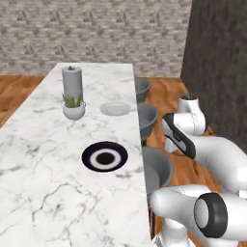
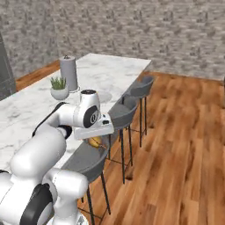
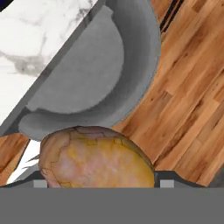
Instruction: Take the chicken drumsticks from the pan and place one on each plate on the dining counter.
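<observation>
Chicken drumstick [image 3: 97,157], golden-brown and crackled, sits gripped in your jaws above the round grey stool seat [image 3: 94,74] beside the marble table [image 1: 58,164].

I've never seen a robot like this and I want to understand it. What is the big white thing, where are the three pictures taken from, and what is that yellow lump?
The big white thing is a robot arm on a base that can drive. Two cameras ride on the base behind it, one to its left and one to its right. The third camera sits on the hand and looks along its jaws.

The long marble slab is the dining counter. On it lie a dark plate with a white ring, a pale plate, a small potted plant and a grey roll. Grey stools stand beside it.

The yellow lump is a chicken drumstick, held between the jaws above a stool, not yet over a plate.
</observation>
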